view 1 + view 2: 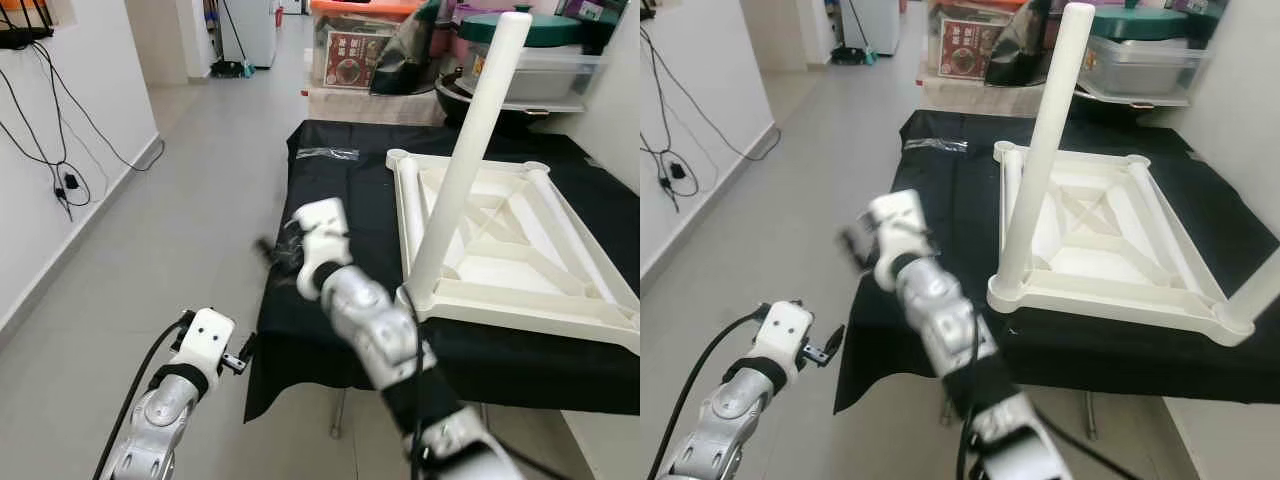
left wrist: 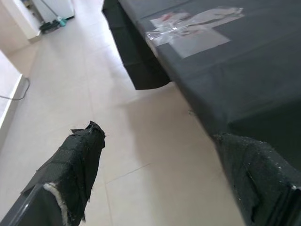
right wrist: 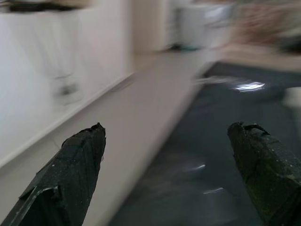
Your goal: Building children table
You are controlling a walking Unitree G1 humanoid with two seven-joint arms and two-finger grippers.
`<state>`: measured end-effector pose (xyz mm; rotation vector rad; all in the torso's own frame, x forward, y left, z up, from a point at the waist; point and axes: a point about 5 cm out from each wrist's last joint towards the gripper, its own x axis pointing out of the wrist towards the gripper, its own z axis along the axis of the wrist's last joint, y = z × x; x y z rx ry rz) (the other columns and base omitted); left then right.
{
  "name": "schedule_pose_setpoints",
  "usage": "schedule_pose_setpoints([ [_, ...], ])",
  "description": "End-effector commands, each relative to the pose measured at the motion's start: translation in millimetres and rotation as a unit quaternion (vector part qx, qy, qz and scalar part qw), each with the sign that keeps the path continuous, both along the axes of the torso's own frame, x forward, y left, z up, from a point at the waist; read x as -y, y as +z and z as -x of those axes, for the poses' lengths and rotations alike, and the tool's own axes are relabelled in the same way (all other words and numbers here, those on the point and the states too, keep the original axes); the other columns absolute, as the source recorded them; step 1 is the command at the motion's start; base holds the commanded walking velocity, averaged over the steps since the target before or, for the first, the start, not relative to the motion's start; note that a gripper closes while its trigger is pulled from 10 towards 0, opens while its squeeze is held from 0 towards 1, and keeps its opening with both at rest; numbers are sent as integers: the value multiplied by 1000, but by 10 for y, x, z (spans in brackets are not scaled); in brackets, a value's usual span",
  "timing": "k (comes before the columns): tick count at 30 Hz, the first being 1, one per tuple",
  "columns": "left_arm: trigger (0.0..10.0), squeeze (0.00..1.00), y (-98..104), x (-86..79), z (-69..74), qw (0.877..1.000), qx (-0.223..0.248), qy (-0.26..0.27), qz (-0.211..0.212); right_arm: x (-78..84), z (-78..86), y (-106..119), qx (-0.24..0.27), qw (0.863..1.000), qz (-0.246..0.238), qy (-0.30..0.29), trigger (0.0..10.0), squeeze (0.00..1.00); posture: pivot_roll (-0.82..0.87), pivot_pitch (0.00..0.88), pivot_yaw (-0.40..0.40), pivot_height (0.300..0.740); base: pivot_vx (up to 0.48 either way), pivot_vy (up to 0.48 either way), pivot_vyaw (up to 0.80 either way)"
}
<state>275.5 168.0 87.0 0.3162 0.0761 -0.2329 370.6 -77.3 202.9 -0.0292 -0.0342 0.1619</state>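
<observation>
A white plastic children's table (image 1: 520,300) lies upside down on a work table draped in black cloth (image 1: 330,210). One white leg (image 1: 470,150) stands upright in its near left corner socket. My right gripper (image 1: 272,252) hovers blurred over the cloth's left part, left of the white table. In the right wrist view it is open (image 3: 169,127) with nothing between its fingers. My left gripper (image 1: 243,352) hangs low beside the cloth's front left corner, above the floor. The left wrist view shows it open (image 2: 157,132) and empty.
Clear tape is stuck at the cloth's far left. Storage boxes (image 1: 350,50) and bins are stacked behind the work table. Tiled floor (image 1: 170,220) stretches to the left, up to a white wall with hanging cables (image 1: 60,180).
</observation>
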Motion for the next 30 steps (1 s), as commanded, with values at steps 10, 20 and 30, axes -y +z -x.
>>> schedule_pose_setpoints([
  [10,10000,0,-87,41,51,1000,-17,-6,2,2683,327,86,-4,869,17,-494,10000,1000,78,0,-57,740,0,0,0],
  [20,10000,0,-83,33,10,1000,-20,-15,-4,2607,261,-127,-24,920,31,-389,10000,1000,67,0,-27,740,0,0,0],
  [30,10000,0,-35,-13,3,1000,-12,-6,-8,954,-99,-367,-19,996,23,-85,10000,1000,116,0,-55,740,0,0,0],
])
